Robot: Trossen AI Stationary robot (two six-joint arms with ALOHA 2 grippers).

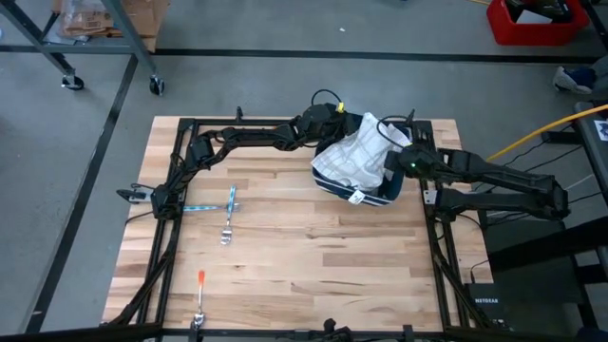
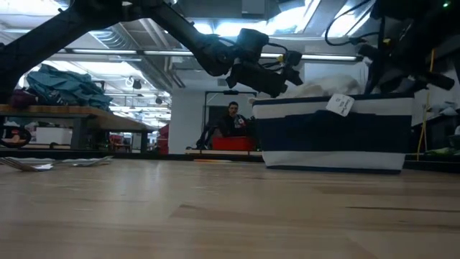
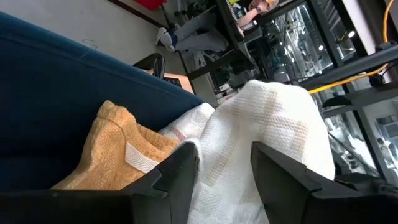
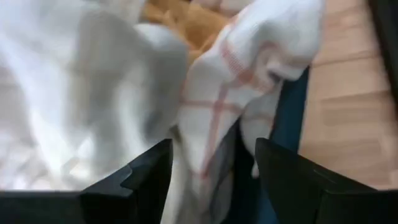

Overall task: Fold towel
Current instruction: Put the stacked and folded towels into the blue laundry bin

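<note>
A navy and white basket [image 1: 382, 193] stands at the table's far right, with a tag [image 2: 339, 105] on its rim. White towels [image 1: 361, 152] are heaped in it and spill over the rim; a mustard towel [image 3: 121, 146] lies beside them inside. My left gripper [image 3: 224, 152] reaches in level from the far left, open, with a bulge of white towel [image 3: 267, 118] right ahead of its fingers. My right gripper [image 4: 214, 162] slants down over the basket's right side, open, above a white towel with red stripes [image 4: 230, 81] that hangs over the navy wall. My left gripper has white cloth filling the gap ahead of its two fingers [image 3: 180, 171]; whether they touch it I cannot tell. My right gripper has the red-striped towel's hanging fold [image 4: 208, 134] showing between its fingers [image 4: 146, 177]; whether they touch it I cannot tell either.
Blue-handled cutlery [image 1: 228, 207] and an orange-handled piece [image 1: 200, 282] lie on the table's left half. The middle and near part of the wooden top [image 1: 313, 266] is bare. In the room beyond the far edge, a person [image 2: 231, 119] sits.
</note>
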